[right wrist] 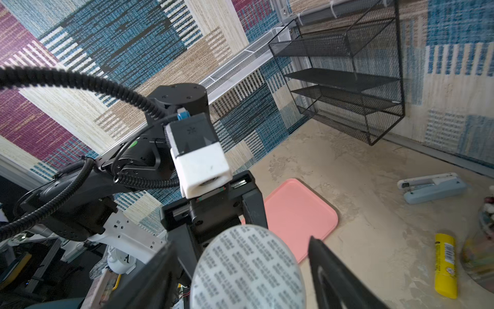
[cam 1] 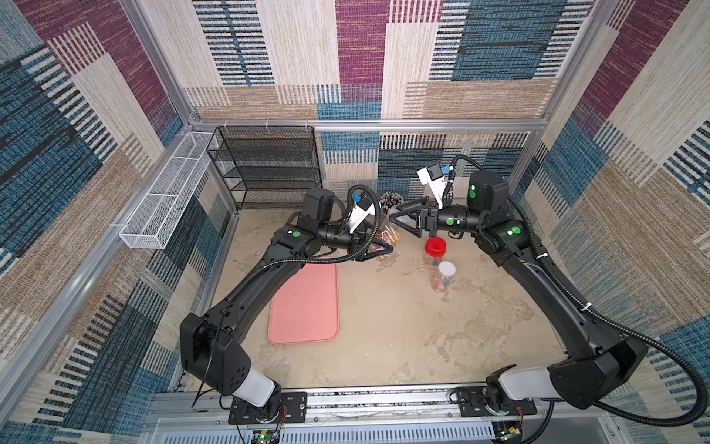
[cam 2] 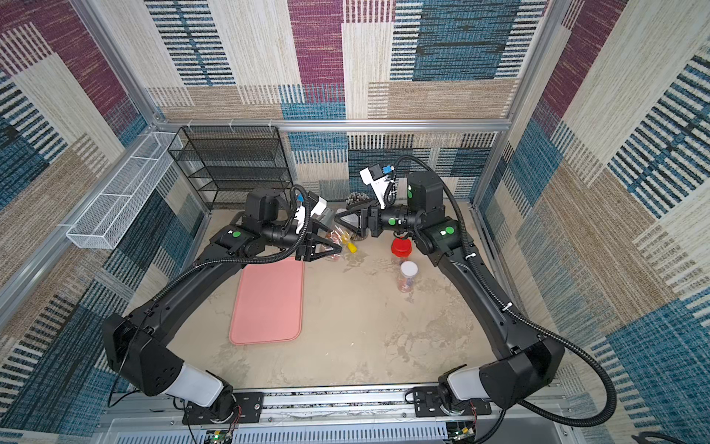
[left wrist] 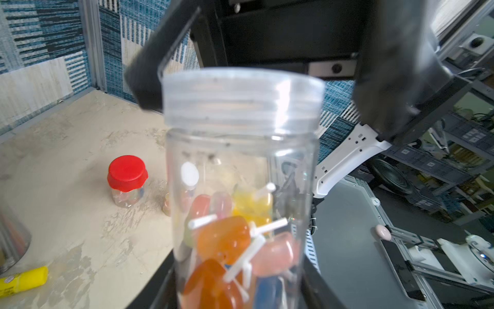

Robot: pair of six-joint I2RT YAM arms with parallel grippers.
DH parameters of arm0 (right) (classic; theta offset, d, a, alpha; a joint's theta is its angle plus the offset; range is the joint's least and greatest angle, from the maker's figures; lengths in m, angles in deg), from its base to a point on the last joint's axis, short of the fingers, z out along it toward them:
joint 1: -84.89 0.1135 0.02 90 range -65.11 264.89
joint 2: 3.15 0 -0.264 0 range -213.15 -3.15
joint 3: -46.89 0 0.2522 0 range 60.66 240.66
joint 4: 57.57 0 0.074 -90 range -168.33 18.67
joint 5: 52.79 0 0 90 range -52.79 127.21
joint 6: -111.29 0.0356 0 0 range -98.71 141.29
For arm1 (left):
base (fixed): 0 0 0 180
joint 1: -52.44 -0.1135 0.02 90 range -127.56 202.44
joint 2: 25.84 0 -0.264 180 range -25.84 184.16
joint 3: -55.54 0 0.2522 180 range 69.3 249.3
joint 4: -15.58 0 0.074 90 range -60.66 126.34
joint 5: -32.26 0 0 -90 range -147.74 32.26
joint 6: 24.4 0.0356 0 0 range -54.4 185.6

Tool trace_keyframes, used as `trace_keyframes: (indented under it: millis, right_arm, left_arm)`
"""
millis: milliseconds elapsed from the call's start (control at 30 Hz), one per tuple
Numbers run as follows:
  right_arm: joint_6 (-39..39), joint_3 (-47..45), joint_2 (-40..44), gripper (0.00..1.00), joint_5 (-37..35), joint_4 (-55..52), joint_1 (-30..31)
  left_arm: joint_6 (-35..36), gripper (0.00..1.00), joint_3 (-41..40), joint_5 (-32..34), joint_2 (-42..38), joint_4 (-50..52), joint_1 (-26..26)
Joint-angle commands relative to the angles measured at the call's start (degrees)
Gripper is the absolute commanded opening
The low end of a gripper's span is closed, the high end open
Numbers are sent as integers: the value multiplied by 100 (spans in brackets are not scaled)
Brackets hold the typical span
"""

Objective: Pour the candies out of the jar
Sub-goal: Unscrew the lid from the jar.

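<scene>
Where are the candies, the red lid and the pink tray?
candies (left wrist: 223,238), left wrist view, on an orange head.
red lid (left wrist: 127,171), left wrist view, on its top.
pink tray (cam 1: 303,303), a top view, its bare middle.

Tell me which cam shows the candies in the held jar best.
Left wrist: candies sit close up inside the clear jar. Both top views give small coloured specks by the left gripper. Right wrist sees only the jar's printed seal.
</scene>
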Motion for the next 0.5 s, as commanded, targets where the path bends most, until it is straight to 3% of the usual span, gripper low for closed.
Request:
trace_keyframes:
  millis: [0, 133, 367, 467]
  right_arm:
    - [367, 179, -21, 88, -671, 52, -54]
    - [865, 283, -80, 87, -1581, 4, -57]
    - [1268, 55, -223, 82, -2342, 6, 166]
    - [1380, -135, -330, 81, -2454, 93, 342]
  left_arm:
    - [11, 0, -179, 732, -86, -339, -8]
    - [-94, 0, -493, 1421, -147, -639, 10]
    - [150, 0, -757, 2776, -218, -619, 227]
    - [260, 0, -831, 3023, -231, -594, 311]
